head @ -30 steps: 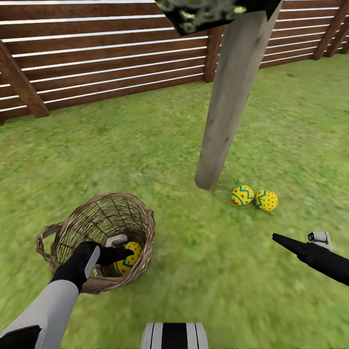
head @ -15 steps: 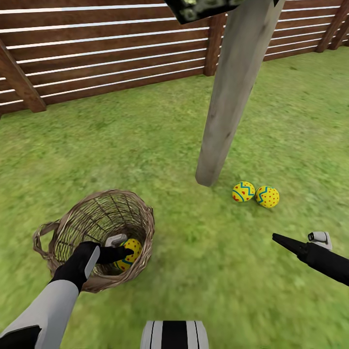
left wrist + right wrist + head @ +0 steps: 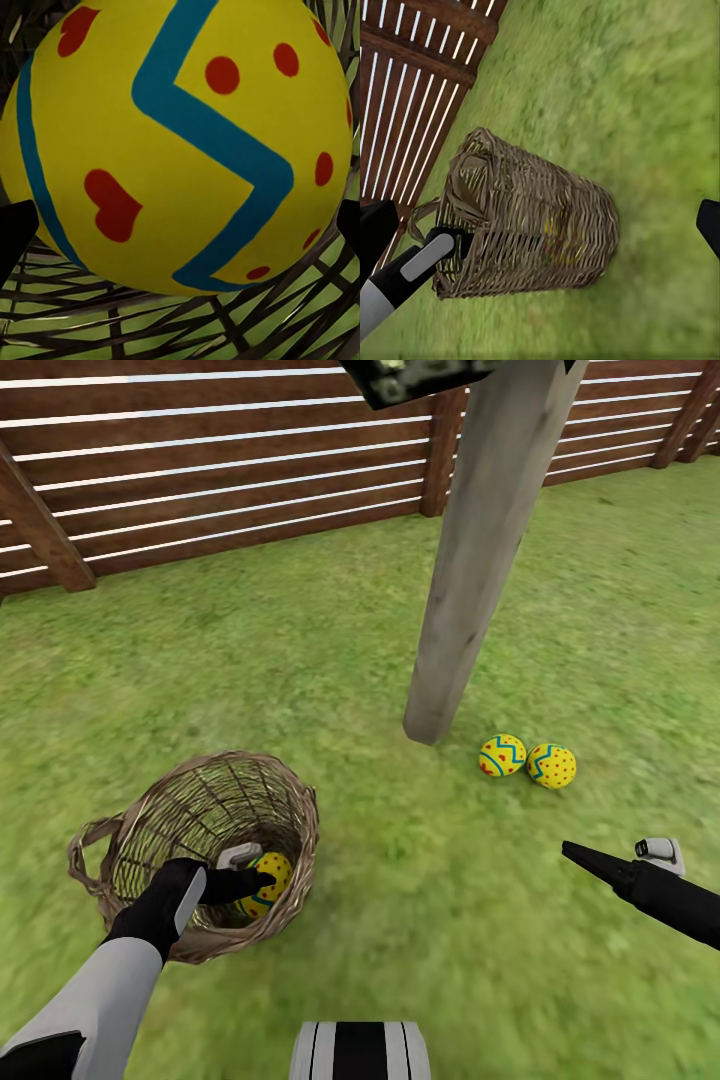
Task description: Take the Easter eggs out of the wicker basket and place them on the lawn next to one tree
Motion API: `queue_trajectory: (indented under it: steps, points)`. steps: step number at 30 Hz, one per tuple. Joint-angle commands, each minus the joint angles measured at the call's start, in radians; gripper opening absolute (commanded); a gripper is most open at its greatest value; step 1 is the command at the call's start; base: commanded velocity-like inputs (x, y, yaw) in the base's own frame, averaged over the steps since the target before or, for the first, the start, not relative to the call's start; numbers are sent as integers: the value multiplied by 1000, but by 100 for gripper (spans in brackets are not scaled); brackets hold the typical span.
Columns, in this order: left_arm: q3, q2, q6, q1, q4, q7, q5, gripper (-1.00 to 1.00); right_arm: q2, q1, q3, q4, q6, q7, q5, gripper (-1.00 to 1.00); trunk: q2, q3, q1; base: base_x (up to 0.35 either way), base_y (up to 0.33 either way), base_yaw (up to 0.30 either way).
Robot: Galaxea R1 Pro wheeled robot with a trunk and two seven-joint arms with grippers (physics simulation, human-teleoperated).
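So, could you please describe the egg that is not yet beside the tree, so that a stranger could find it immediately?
Start at the pale tree trunk in front of the slatted fence; near its foot stands the wicker basket, upright on the lawn. The egg lies inside it, at the left gripper. Unlike the two eggs on open grass by the trunk, it is surrounded by wicker.

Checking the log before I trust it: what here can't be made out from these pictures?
- Left tool: head view, its grip on the egg is hidden by the arm and the basket wall; the left wrist view shows just dark tips at the edges.
- Tree: head view, crown cut off by the top edge.
- Right tool: head view, opening unclear edge-on.
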Motion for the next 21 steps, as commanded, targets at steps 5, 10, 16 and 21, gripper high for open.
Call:
queue_trajectory:
  steps: [5,10,16,21]
  points:
    - [3,0,5,0,-1,-1,2,100,0,-1,-1,0,3,5,3,100,0,-1,0,0,0,0]
    - [3,0,5,0,-1,-1,2,100,0,-1,-1,0,3,6,2,100,-1,-12,1,0,0,0]
    - [4,0,6,0,0,5,1,100,0,-1,-5,0,3,40,3,100,-1,-12,1,0,0,0]
    - [24,0,7,-1,0,23,1,100,0,-1,-7,0,3,51,4,100,-1,-12,1,0,0,0]
